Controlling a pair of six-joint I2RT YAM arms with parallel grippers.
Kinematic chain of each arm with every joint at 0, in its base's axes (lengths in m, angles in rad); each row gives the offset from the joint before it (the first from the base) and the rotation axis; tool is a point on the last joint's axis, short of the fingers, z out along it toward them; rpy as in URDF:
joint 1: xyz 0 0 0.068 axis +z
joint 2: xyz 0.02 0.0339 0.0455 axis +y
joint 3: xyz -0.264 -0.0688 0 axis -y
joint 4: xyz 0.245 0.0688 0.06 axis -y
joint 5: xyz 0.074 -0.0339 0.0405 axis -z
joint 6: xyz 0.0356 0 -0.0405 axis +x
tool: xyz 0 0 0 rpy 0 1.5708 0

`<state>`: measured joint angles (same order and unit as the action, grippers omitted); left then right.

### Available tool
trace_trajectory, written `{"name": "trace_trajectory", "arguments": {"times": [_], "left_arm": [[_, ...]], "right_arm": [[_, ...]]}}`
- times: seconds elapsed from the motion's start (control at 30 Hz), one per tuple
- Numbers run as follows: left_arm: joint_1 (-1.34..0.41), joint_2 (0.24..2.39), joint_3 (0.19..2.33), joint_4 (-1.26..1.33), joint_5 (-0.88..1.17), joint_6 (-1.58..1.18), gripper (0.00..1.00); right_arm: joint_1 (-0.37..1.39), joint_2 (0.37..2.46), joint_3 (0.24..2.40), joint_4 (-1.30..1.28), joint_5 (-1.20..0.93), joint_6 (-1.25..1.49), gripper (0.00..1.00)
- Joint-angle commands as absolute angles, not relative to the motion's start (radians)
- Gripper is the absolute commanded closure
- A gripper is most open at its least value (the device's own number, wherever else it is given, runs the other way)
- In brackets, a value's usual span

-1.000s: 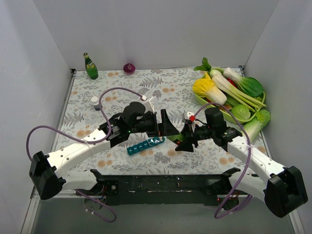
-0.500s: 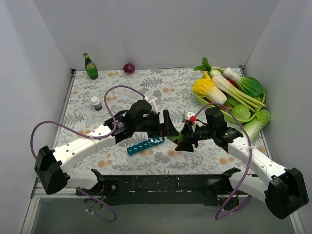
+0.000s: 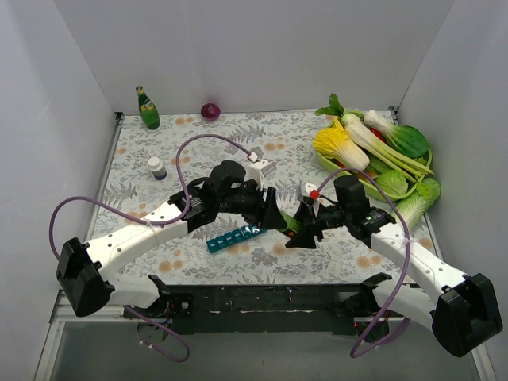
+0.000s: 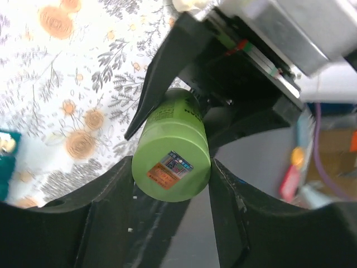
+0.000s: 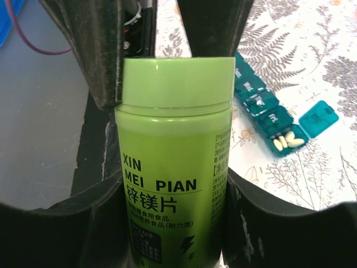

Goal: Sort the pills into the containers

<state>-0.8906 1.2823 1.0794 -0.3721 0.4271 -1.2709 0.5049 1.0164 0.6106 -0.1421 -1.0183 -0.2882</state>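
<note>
While the right gripper [image 5: 173,192] pinches the body of the green supplement bottle [image 5: 175,134], the left gripper [image 4: 173,167] appears pressed onto its cap [image 5: 177,84] from the opposite end. The two meet just above the bench [image 3: 262,143] at the centre of the top view. The bottle's long axis runs straight from one gripper to the other, so any twist would turn about that line. The teal pill organizer [image 3: 236,236] lies on the bench just lower left of the bottle, beneath the left gripper, its strip angled from lower left up to the right. Its open end compartment [image 5: 287,140], already holding white pills [image 5: 289,137], is the end nearest the bottle. My judgement is that the cap is the step in hand, and pouring waits on it.
</note>
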Motion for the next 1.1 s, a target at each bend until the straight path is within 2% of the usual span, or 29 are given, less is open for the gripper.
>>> {"name": "trace_trajectory", "arguments": {"times": [0.0,0.07,0.1,0.13,0.17,0.27,0.37,0.53,0.97,1.03,1.07], "left_arm": [[-0.939,1.198,1.074,-0.293,0.712,-0.771,0.94],[-0.943,1.178,1.014,-0.252,0.677,-0.593,0.86],[-0.943,1.175,1.006,-0.23,0.654,-0.554,0.76],[-0.942,1.172,1.002,-0.209,0.608,-0.58,0.37],[-0.942,1.164,0.999,-0.184,0.547,-0.606,0.27],[-0.94,1.08,0.948,-0.071,0.52,-0.668,0.03],[-0.939,0.976,0.876,-0.035,0.518,-0.651,0.02],[-0.94,0.954,0.861,-0.083,0.549,-0.549,0.02],[-0.94,1.201,1.029,-0.179,0.567,-0.371,0.03],[-0.94,1.209,1.037,-0.193,0.572,-0.371,0.08],[-0.94,1.215,1.046,-0.218,0.577,-0.37,0.23]], "right_arm": [[0.505,1.015,0.627,-0.034,-1.109,-0.22,0.99],[0.505,1.025,0.618,0.026,-1.17,-0.154,0.99],[0.505,1.025,0.612,0.034,-1.178,-0.143,0.99],[0.505,1.026,0.614,0.028,-1.175,-0.143,0.99],[0.505,1.025,0.615,0.02,-1.169,-0.156,0.99],[0.505,1.011,0.612,0.003,-1.154,-0.176,0.99],[0.505,1.015,0.607,0.008,-1.155,-0.183,0.99],[0.505,1.035,0.617,0.021,-1.167,-0.172,0.99],[0.506,1.02,0.614,0.003,-1.166,-0.184,0.99],[0.506,1.019,0.612,0.002,-1.166,-0.187,0.99],[0.506,1.019,0.612,0.002,-1.167,-0.187,0.99]]}}
